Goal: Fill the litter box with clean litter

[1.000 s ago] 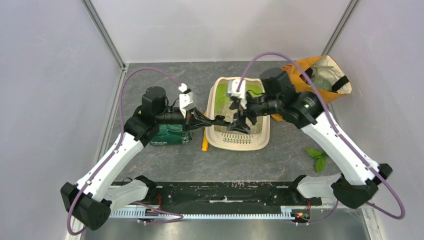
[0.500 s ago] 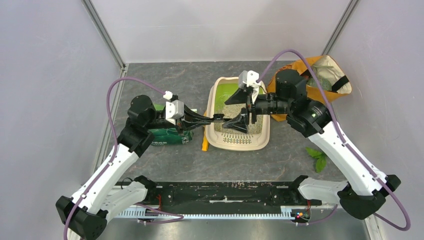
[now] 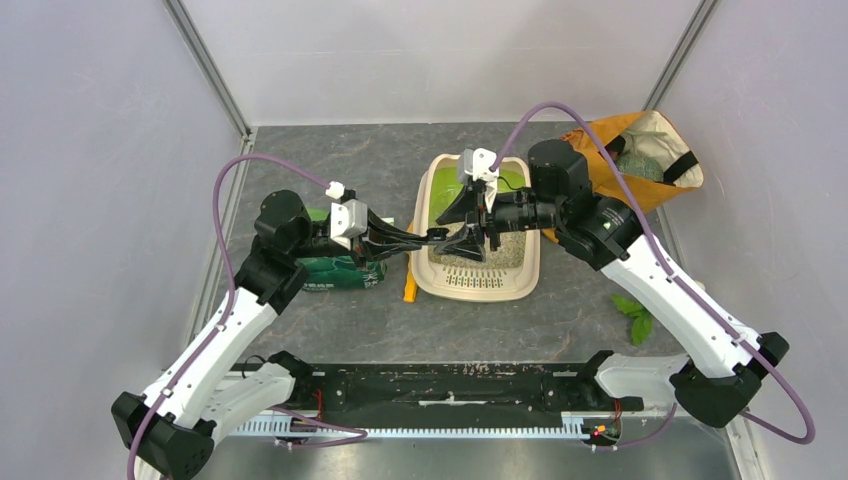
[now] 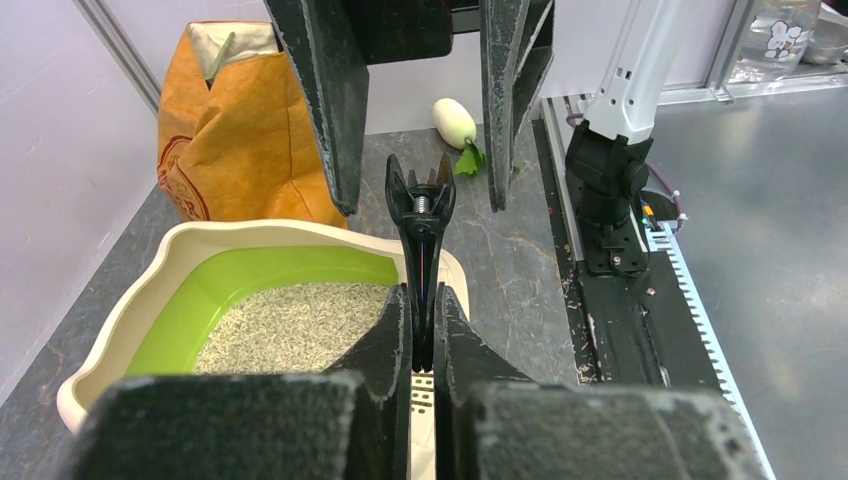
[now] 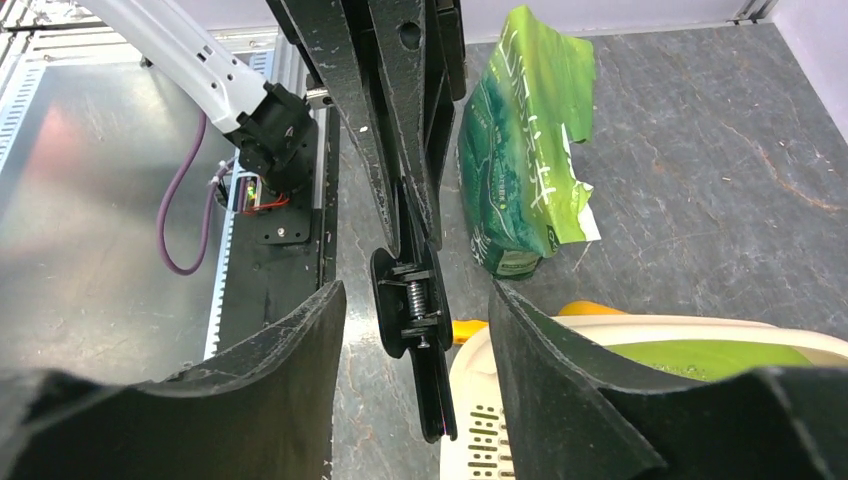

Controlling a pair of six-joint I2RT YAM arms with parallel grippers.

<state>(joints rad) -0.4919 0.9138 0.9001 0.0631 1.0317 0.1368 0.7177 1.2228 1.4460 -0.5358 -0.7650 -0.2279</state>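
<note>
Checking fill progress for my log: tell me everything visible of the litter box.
The litter box is a rounded-rectangular plastic tray with a beige rim, a lime-green inside and a slotted beige grate at its near end. It sits flat on the grey table. Pale sandy litter covers the floor beside the grate; the far end is bare green.
</note>
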